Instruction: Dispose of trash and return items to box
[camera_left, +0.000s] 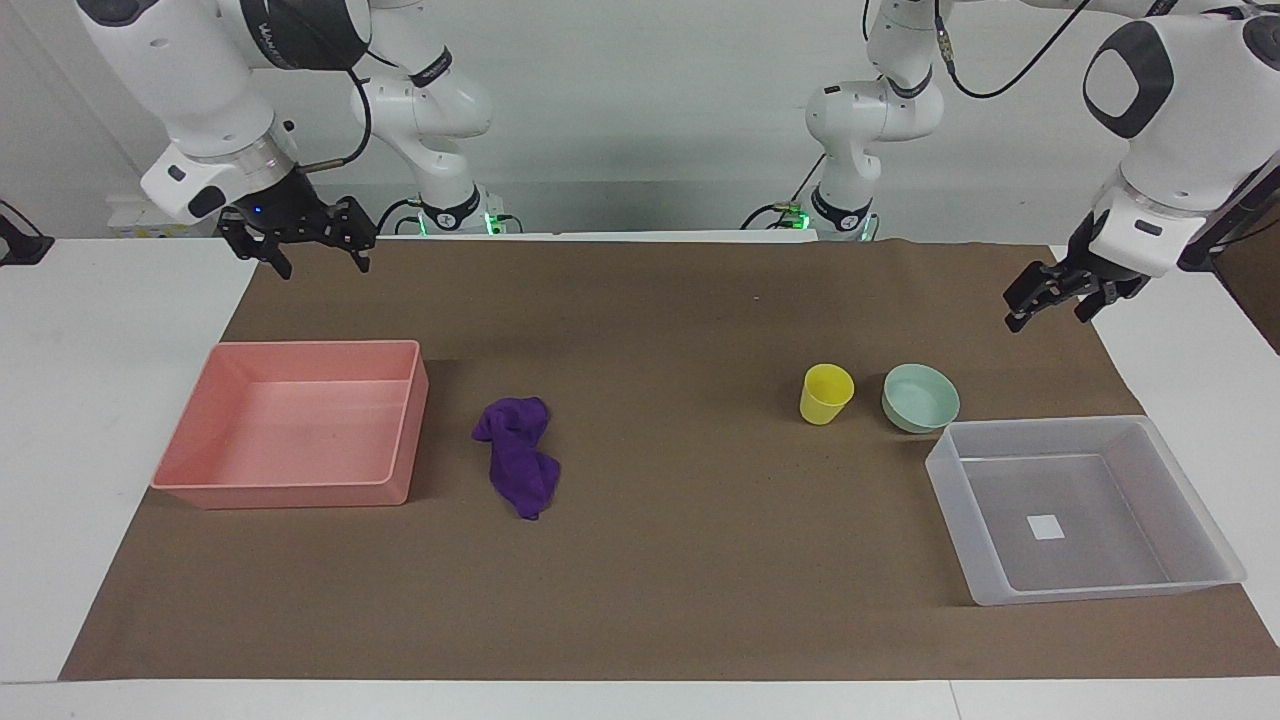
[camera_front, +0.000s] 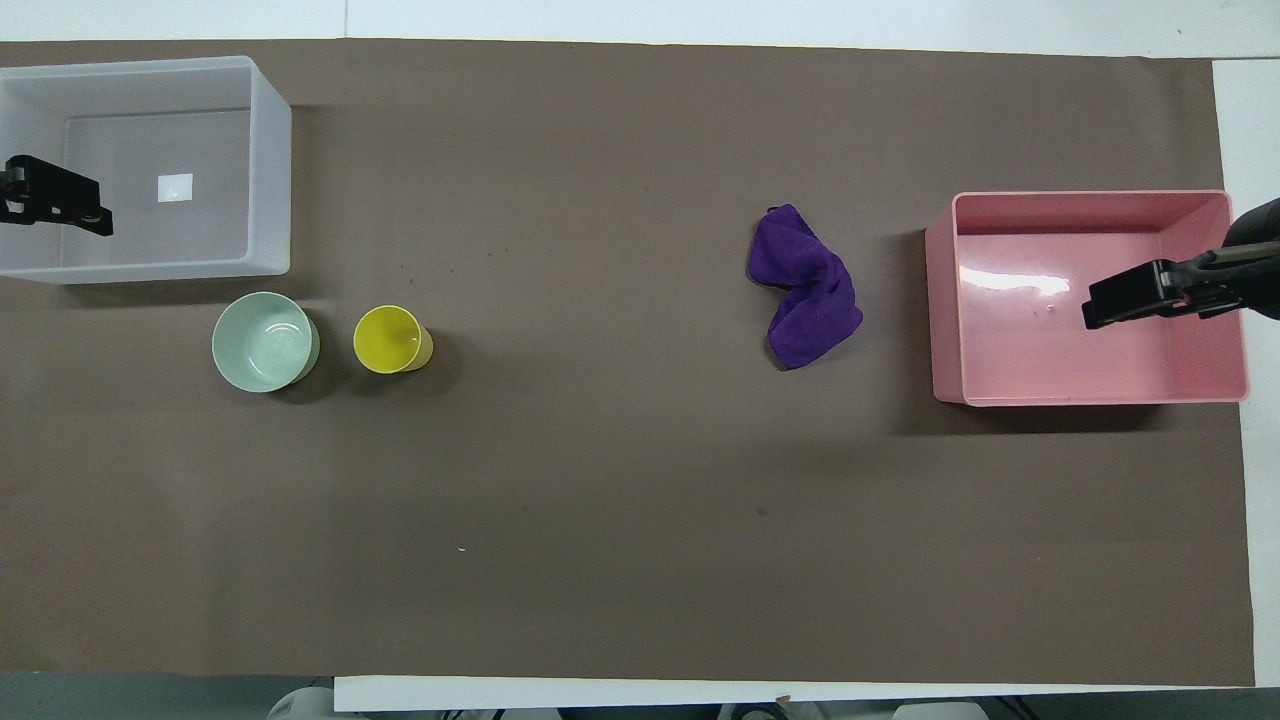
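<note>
A deep-purple rag (camera_left: 518, 455) lies crumpled on the brown mat, beside the pink tray; it also shows in the overhead view (camera_front: 805, 290). A yellow cup (camera_left: 826, 393) (camera_front: 390, 340) and a mint-green bowl (camera_left: 920, 397) (camera_front: 263, 341) stand upright side by side, just nearer to the robots than the clear-grey box (camera_left: 955, 500) (camera_front: 270, 170). The box holds only its white label (camera_left: 1046, 527). My left gripper (camera_left: 1045, 318) (camera_front: 60, 205) is open and empty, raised over the box's outer edge. My right gripper (camera_left: 323, 266) (camera_front: 1100, 310) is open and empty, raised over the pink tray.
An opaque pink tray (camera_left: 300, 493) (camera_front: 945, 300) with nothing in it sits at the right arm's end. The brown mat (camera_left: 680, 560) covers most of the white table. Bare mat lies between the rag and the cup.
</note>
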